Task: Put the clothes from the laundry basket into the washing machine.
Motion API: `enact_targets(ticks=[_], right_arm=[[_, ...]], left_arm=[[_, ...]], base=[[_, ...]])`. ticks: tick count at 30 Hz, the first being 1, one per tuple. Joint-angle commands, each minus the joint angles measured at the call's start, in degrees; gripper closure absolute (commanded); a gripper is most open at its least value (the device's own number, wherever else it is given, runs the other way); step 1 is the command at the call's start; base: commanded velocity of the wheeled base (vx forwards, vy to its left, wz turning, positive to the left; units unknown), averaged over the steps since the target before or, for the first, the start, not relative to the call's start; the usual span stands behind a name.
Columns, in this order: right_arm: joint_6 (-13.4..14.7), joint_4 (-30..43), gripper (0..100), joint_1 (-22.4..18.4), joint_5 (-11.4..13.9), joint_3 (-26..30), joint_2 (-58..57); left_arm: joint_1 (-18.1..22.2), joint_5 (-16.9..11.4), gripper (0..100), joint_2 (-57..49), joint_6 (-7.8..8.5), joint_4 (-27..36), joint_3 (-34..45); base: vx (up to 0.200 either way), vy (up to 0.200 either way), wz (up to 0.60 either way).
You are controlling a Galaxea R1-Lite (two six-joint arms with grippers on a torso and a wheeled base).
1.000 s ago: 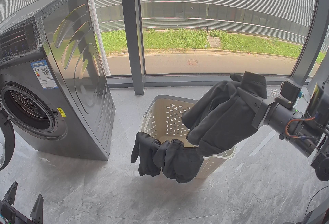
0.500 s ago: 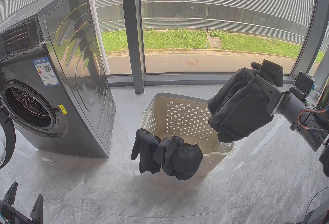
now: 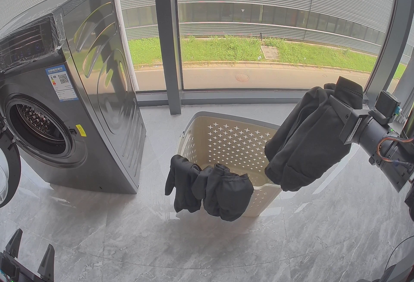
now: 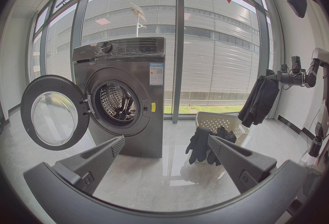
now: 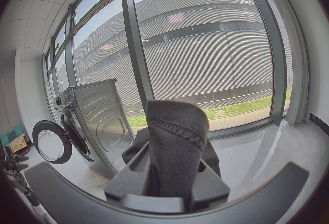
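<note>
The carrying step was in hand. The right fingers (image 5: 137, 173) were clamped on a fold of a dark garment (image 3: 308, 140), and its bulk hung free below them, clear of the floor. The laundry basket (image 3: 228, 117) stood on the floor below and to the left of those fingers. The hanging hem was near the basket's right rim, though I could not tell whether it touched. A second dark garment (image 3: 211, 190) lay draped over the basket's near rim, lower and farther left of the right fingers, most of it hanging outside.

The washing machine (image 3: 99, 93) stood farther left again, well apart from the right fingers, with the basket between. Its door (image 4: 53, 117) was swung wide, and the drum (image 3: 39, 130) looked empty as far as could be seen. The left fingers (image 4: 99, 159) were spread wide and held nothing. They sat well above the floor, with the drum mouth ahead of them.

By my reading, one piece was lifted and none yet loaded. The next move called for carrying the held garment leftwards over the basket to the drum mouth. It would need to stay high enough that the hem missed the rim and the draped piece. It should then go well into the opening before release, since trailing cloth might catch on the door seal.
</note>
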Motion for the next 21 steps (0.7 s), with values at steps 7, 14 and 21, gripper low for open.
enact_targets(ticks=[7, 14, 21], right_arm=[[0.01, 0.0, 100, 0.22, 0.21, 0.16, -0.04], [0.19, -0.09, 100, 0.57, 0.56, 0.25, -0.04], [0.36, -0.26, 100, 0.75, 0.73, 0.42, 0.31]], left_arm=[[-0.02, 0.02, 0, -0.96, -0.03, -0.01, 1.01], [-0.02, 0.02, 0, -0.96, -0.03, -0.01, 1.01], [-0.02, 0.02, 0, -0.96, -0.03, -0.01, 1.01]], base=[[0.0, 0.2, 0.0], [0.0, 0.2, 0.0], [0.0, 0.2, 0.0]])
